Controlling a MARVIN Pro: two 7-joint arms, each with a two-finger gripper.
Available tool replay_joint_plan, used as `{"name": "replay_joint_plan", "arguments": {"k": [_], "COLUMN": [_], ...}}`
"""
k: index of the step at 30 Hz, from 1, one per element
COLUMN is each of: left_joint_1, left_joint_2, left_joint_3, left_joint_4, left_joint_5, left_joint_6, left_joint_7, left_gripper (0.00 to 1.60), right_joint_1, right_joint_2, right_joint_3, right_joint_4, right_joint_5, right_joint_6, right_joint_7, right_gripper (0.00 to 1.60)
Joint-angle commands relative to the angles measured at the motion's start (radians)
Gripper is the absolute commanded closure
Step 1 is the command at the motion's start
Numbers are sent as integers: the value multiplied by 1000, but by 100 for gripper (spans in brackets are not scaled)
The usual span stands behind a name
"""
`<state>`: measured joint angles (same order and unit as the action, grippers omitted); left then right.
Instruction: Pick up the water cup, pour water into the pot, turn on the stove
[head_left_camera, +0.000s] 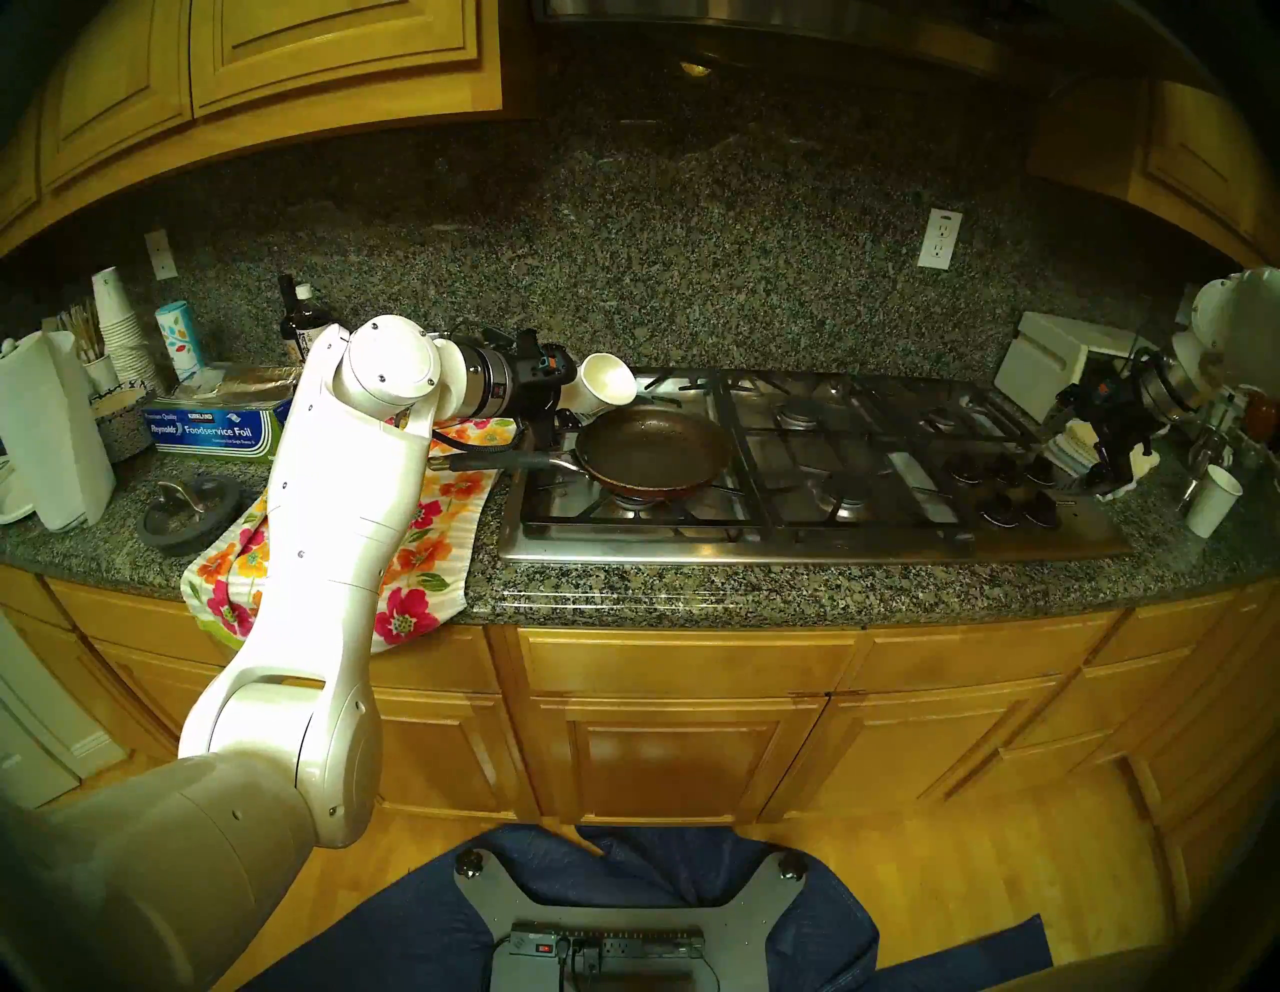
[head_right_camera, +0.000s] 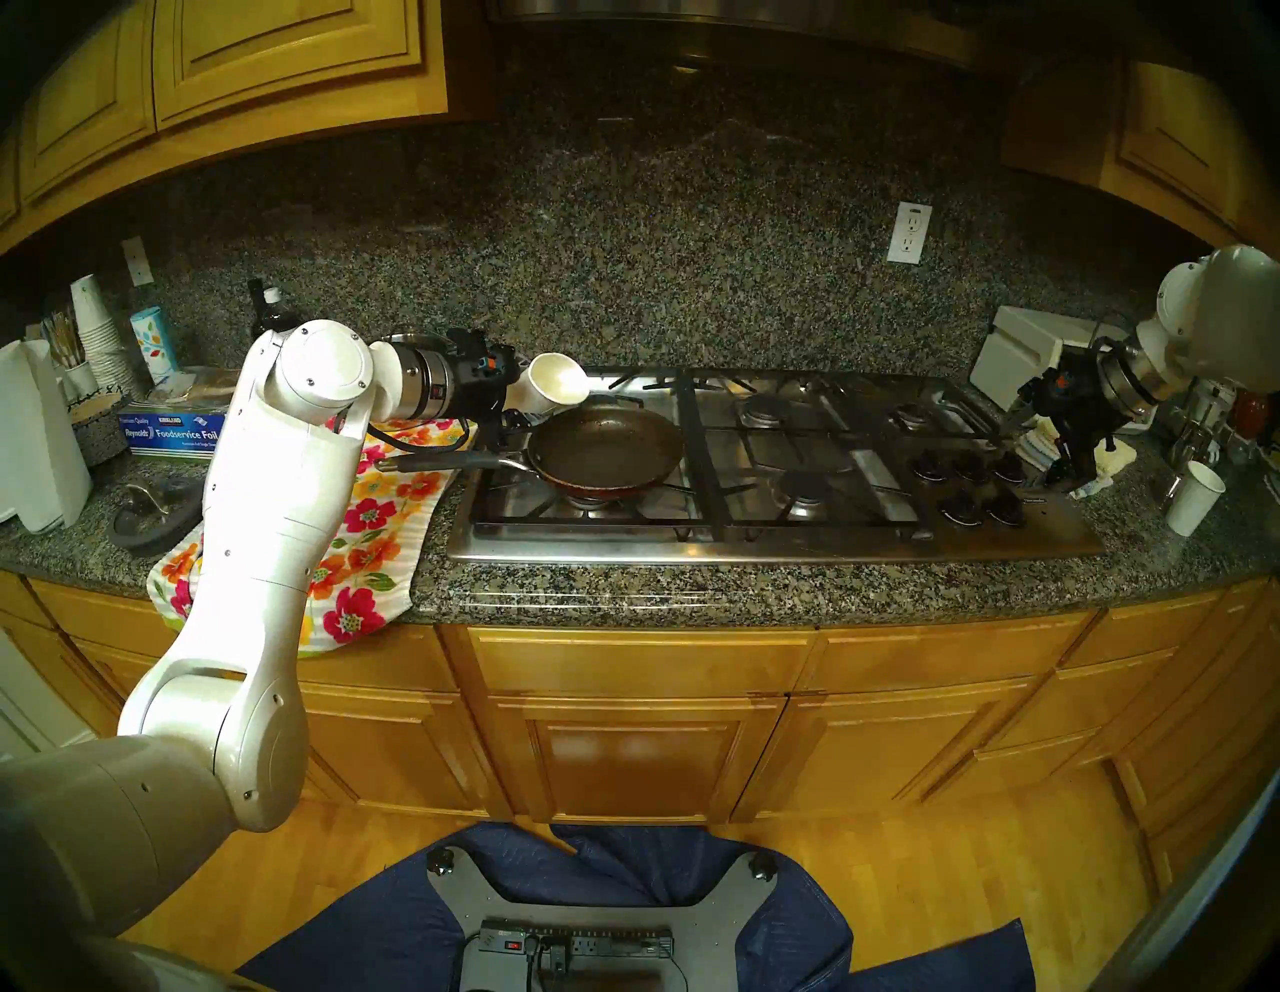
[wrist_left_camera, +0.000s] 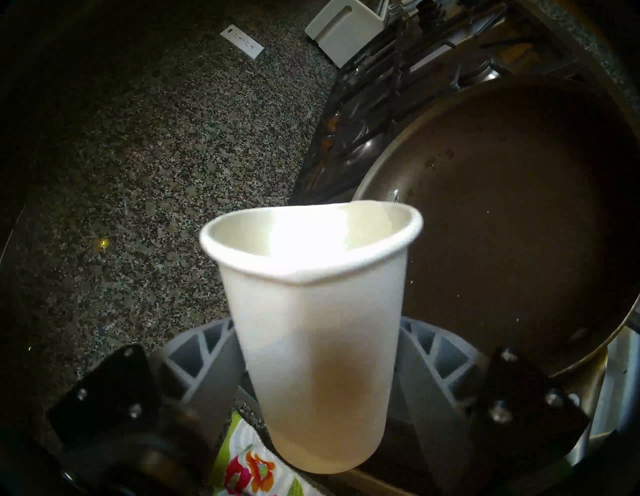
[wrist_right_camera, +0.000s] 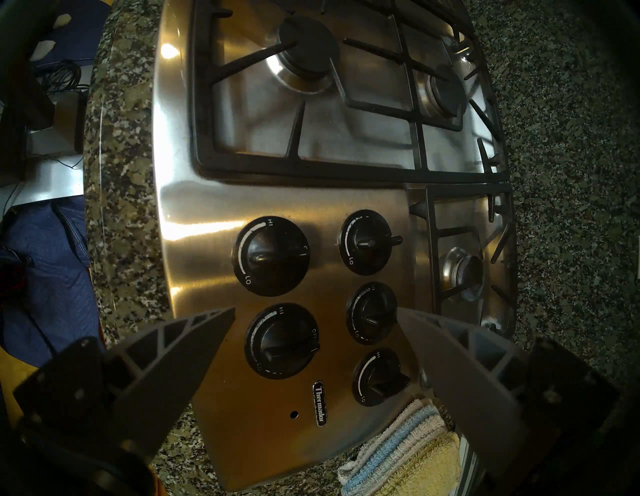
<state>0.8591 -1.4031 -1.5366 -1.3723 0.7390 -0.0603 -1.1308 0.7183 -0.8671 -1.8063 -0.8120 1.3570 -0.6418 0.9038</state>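
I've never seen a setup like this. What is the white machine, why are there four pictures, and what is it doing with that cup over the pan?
It is a two-armed robot in a kitchen. Two pictures come from cameras on its head, one from each wrist. The left gripper is shut on a white paper cup, tipped toward a frying pan sitting on the steel gas stove. The left wrist view shows that cup up close. The right gripper hangs open over the stove's black knobs. A flowered towel lies on the granite counter.

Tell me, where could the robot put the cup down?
Bare counter runs along the stove's front edge. The grates right of the frying pan are free too. It's crowded left of the flowery towel: foil box, paper towels.
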Motion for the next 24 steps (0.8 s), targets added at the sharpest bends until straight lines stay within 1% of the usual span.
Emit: {"name": "replay_joint_plan", "arguments": {"k": [1, 12, 19, 24], "left_joint_1": [-65, -36, -17, -2], "left_joint_2": [-12, -12, -21, -21], "left_joint_3": [1, 13, 4, 9], "left_joint_4": [-21, -45, -76, -100], "left_joint_5": [15, 62, 67, 75], "left_joint_6": [-21, -67, -82, -104], "left_joint_7": [53, 104, 111, 125], "left_gripper": [64, 65, 64, 64], "right_joint_1": [27, 28, 27, 27], "right_joint_2": [-5, -5, -5, -5], "right_joint_3": [-1, -1, -2, -2], "right_joint_4": [21, 21, 21, 21], "right_joint_5": [0, 0, 0, 0], "right_joint_6": [-1, -2, -2, -2], "right_joint_7": [-2, -1, -1, -1], "right_gripper": [0, 0, 0, 0]}}
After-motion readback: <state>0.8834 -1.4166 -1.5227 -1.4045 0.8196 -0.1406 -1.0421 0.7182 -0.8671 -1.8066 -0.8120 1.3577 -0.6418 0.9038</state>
